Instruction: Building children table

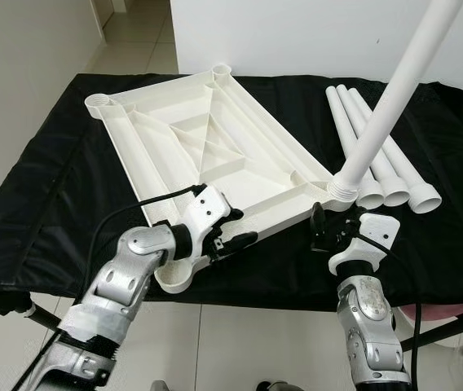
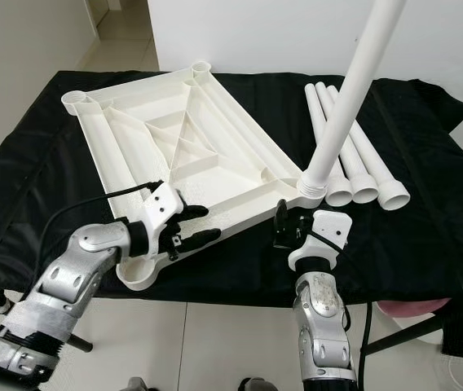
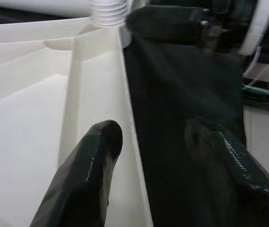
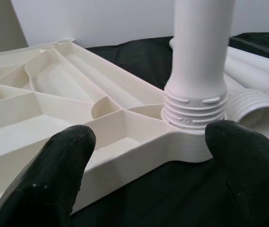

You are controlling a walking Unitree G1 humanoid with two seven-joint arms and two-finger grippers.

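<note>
A white plastic tabletop (image 1: 207, 151) lies upside down on the black-covered table (image 1: 44, 195). One white leg (image 1: 390, 94) stands in its near right corner socket (image 1: 339, 191), leaning up and to the right. Three loose legs (image 1: 374, 151) lie side by side to the right. My left gripper (image 1: 244, 228) is open at the tabletop's near rim (image 3: 130, 118); one finger (image 3: 89, 165) is inside the rim, the other outside over the cloth. My right gripper (image 1: 321, 228) is open just in front of the socket, its fingers (image 4: 70, 161) apart and not touching the threaded leg end (image 4: 196, 101).
The table's near edge runs just below both grippers, with tiled floor (image 1: 240, 342) beneath. A white wall (image 1: 297, 32) stands behind the table. A pink object (image 1: 460, 314) shows under the table's right end. A doorway opens at the far left.
</note>
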